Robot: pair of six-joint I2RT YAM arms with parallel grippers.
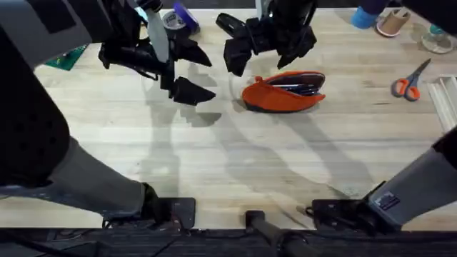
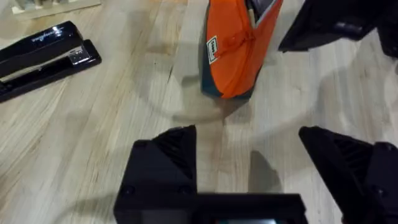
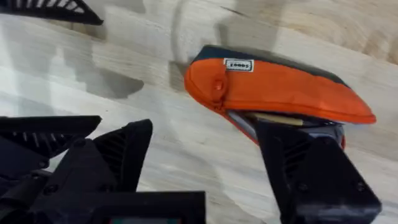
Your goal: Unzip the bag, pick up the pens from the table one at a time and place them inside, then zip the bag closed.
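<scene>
bag (image 1: 283, 93) lies unzipped, 1 o'clock of table (image 1: 235, 164) centre | pens look inside | left gripper (image 2: 249, 158) spread wide, empty | right gripper (image 3: 205, 155) spread, empty, over mouth | next: pin one end, pull zipper straight

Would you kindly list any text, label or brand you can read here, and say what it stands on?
Bag: small white tag with dark letters, too blurred to read.
Same tag in the left wrist view: unreadable.
Stapler: white script brand on top, too small to read.
Nothing else legible.
</scene>
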